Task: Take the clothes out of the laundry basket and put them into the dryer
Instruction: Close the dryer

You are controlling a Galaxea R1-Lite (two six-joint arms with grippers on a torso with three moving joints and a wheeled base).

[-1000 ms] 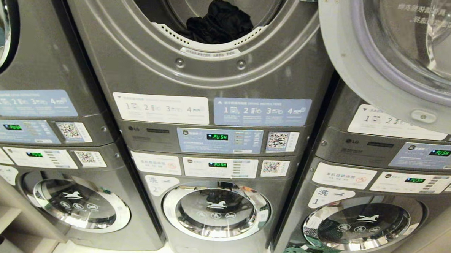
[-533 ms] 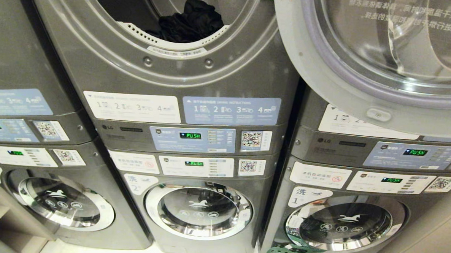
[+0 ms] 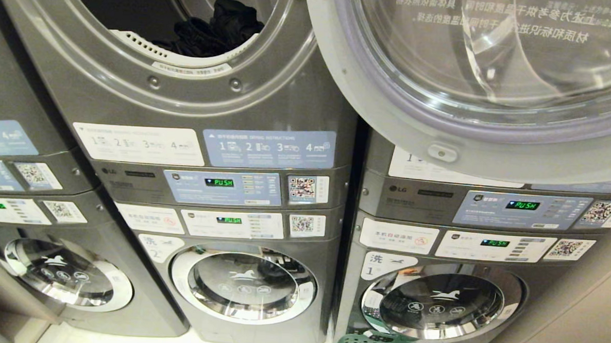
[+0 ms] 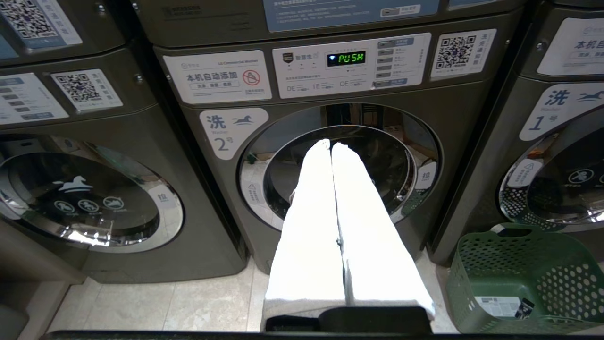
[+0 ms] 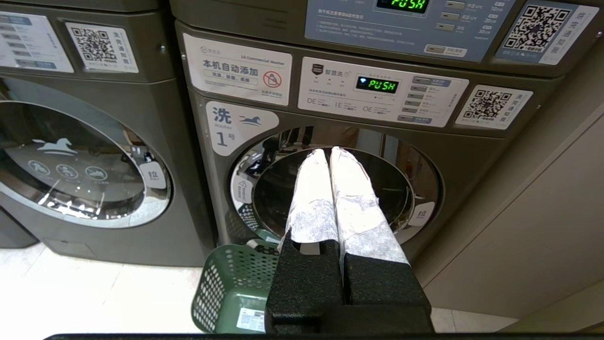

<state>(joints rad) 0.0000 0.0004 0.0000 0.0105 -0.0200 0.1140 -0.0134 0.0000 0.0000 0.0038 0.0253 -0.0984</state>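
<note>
A row of stacked grey machines is seen in the head view, where the middle dryer (image 3: 186, 78) stands with its door (image 3: 474, 76) swung wide to the right and dark clothes (image 3: 214, 28) lying in the drum. The green laundry basket (image 4: 524, 278) is set on the floor before the washer marked 1. The left gripper (image 4: 331, 146) and the right gripper (image 5: 328, 153) are each clenched on nothing, their white-wrapped fingers pressed together, pointed at the lower washer doors

— Where's the head camera looking?
— Down the stacked machines, close up. Both wrist cameras sit lower, facing the washer doors; each catches the green basket (image 4: 524, 278) too.
</note>
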